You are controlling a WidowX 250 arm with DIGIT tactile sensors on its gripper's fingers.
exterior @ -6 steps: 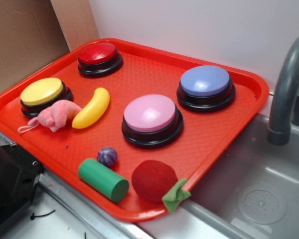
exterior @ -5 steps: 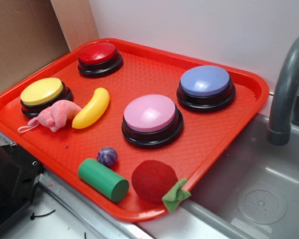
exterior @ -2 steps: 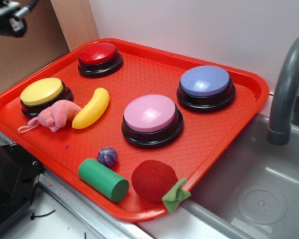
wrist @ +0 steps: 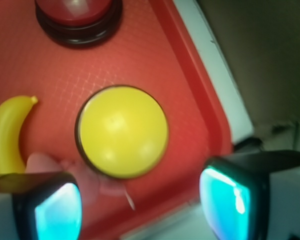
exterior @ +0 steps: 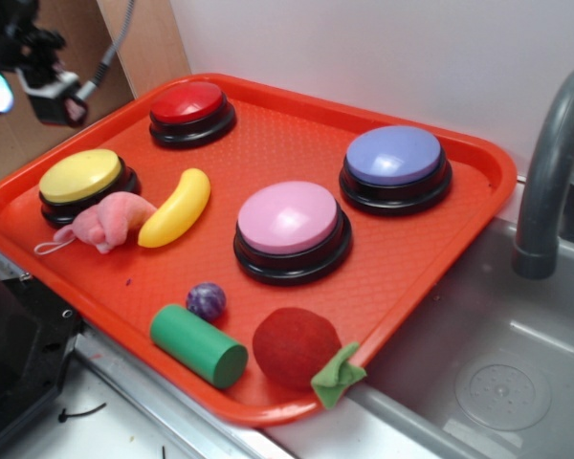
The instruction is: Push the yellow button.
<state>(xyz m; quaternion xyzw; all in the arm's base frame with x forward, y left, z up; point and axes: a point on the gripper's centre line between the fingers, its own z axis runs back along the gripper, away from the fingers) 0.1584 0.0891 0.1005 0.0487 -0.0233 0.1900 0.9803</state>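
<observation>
Your gripper (exterior: 24, 72) hangs at the upper left of the exterior view, above the tray's (exterior: 478, 206) left rim and clear of everything on it, partly cut off by the frame edge. In the wrist view its two fingers (wrist: 47, 207) sit well apart at the bottom corners, jaws open and holding nothing; both pads glow blue-green and are blurred.

Four dome buttons stand on the red tray: the yellow button (exterior: 81, 179) near the left edge, one red button (exterior: 191, 110) at the back, one pink button (exterior: 292, 229) in the middle, one blue button (exterior: 395, 167) toward the right. From the wrist, the yellow button (wrist: 121, 131) lies between and ahead of the fingers, with the red button (wrist: 79, 20) cut off at the top.

You also have one toy banana (exterior: 177, 207), one pink plush (exterior: 105, 220) touching the yellow button's base, one small purple ball (exterior: 206, 300), one green cylinder (exterior: 198, 345) and one red felt fruit (exterior: 297, 346) with a green leaf overhanging the tray's front rim.

A grey faucet (exterior: 550, 172) is cut off at right, above a sink (exterior: 497, 382). The plush is hard to make out in the wrist view.
</observation>
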